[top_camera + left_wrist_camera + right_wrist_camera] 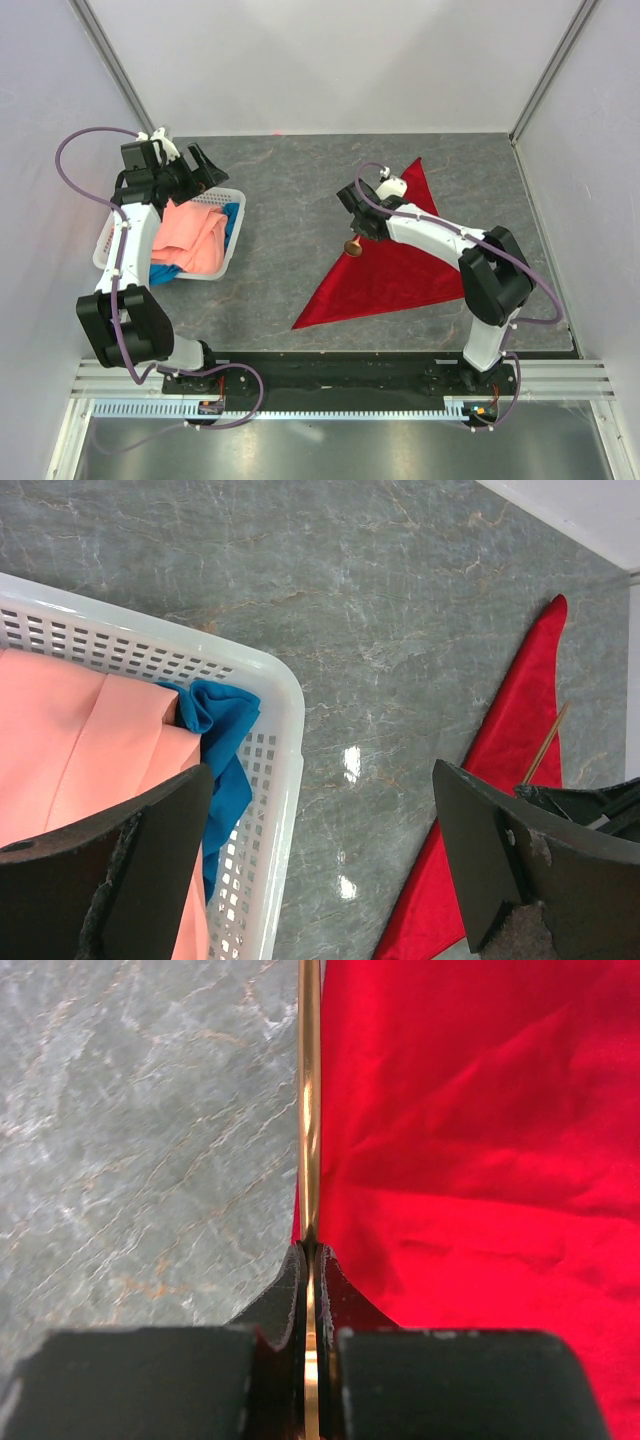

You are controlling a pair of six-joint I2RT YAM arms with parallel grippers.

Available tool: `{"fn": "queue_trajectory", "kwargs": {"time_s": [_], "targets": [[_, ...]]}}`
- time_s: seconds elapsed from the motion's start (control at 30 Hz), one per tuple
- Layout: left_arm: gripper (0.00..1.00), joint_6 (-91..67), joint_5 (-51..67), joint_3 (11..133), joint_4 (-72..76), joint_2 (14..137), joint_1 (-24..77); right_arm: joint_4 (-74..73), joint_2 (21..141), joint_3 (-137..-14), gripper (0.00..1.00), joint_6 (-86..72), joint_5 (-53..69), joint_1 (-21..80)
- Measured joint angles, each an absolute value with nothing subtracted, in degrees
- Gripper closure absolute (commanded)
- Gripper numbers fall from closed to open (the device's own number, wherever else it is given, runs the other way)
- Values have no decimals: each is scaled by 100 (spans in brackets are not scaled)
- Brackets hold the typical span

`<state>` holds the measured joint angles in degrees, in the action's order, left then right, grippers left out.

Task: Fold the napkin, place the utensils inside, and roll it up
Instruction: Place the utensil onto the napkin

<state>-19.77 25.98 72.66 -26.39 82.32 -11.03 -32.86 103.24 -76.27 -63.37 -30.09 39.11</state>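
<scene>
Right fingers [292,1285] clenched on the spoon [309,1100]. The thin handle is pinched between the tips and runs straight out ahead of them. The copper bowl shows just beside the fingers in the top view.

The napkin [400,270] lies flat on the surface [290,190], folded to a triangle, under and to one side of the right fingers. The handle hangs right along its folded edge.

Left fingers [490,850] are spread wide and hold nothing. They hover over the basket [285,740] rim, with the pink cloth [80,730] and blue cloth [225,750] below them, well apart from the napkin.

Risks, as I judge them:
- The grip is a narrow pinch on a slim, shiny handle, so the spoon could pivot or slip out.
- The spoon sits at the cloth edge, so a release here may land it half on bare surface, not inside the fold.
- Nothing pins the napkin, so fingers brushing it could drag or bunch the fold.

No brand, label or writing readable in any view.
</scene>
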Motion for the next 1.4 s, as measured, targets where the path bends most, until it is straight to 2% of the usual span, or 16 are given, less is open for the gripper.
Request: {"fn": "queue_trajectory", "kwargs": {"time_s": [1.17,1.4], "targets": [[3,-2058,2871,7236,-2593,8232,-1118,-3162,11172,-7535,100,-6473,-2615,3553],[3,-2060,2873,7236,-2558,8232,-1118,-3089,11190,-7535,88,-6453,-2423,3533]]}}
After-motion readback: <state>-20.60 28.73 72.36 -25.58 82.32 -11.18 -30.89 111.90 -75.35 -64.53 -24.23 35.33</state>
